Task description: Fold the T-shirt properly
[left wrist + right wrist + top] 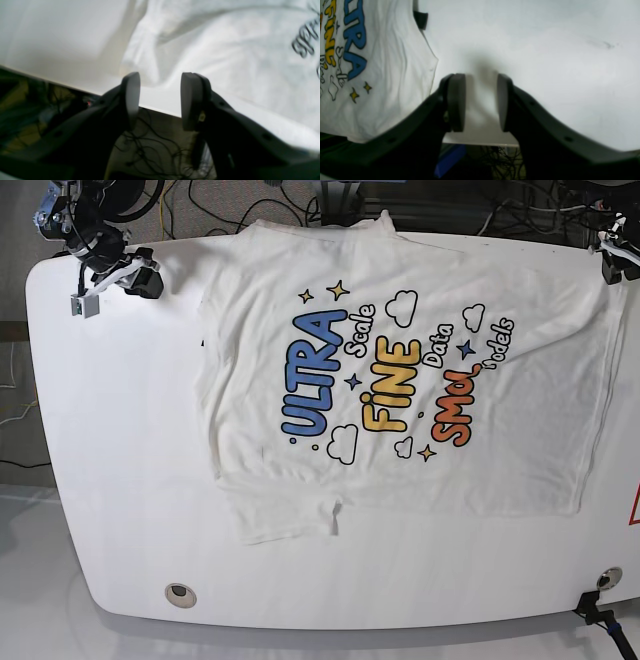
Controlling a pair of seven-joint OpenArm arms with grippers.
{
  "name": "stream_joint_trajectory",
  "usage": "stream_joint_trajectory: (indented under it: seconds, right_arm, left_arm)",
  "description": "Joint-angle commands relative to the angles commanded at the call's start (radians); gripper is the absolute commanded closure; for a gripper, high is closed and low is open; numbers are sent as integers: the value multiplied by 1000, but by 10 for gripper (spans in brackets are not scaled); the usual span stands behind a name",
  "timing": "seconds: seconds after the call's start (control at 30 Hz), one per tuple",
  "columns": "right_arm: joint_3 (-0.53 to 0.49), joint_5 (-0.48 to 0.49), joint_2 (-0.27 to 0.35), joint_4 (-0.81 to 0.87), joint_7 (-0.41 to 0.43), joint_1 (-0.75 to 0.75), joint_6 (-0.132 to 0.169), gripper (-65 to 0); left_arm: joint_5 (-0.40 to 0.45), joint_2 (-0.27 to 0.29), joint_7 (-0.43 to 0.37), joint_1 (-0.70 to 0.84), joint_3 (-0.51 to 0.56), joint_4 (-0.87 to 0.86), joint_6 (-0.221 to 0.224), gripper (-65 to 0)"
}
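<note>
The white T-shirt [400, 380] lies spread out print-up across the table's far half, with blue "ULTRA", yellow "FINE" and orange "SMOL" showing. My right gripper [143, 280] hovers at the table's far left corner, left of the shirt. In the right wrist view this gripper [480, 100] is open over bare table, with the T-shirt [382, 75] off to its left. My left gripper [612, 268] is at the far right corner, by the shirt's edge. Its wrist view shows the gripper [160, 100] open and empty at the table edge, with the T-shirt [225, 62] just beyond it.
The white table [120, 480] has a round hole [180, 592] near its front left edge. A black fitting [598, 608] sits at the front right corner. Tangled cables [150, 150] lie on the floor past the table's far edge.
</note>
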Motion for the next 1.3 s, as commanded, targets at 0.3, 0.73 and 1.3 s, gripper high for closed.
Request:
stream_joint_trajectory:
  seconds: [0.3,0.73,1.3]
  right_arm:
    - [-2,0,0,0,0,0,0,-205]
    - [-2,-2,0,0,0,0,0,-205]
    - [-3,-2,3,0,0,0,0,-205]
  left_arm:
    - [2,14,23,-17,-83,-8,-9,-479]
    - [-41,12,112,-89,-173,-129,-41,-479]
    - [-41,-29,141,-218,-123,-341,-41,-479]
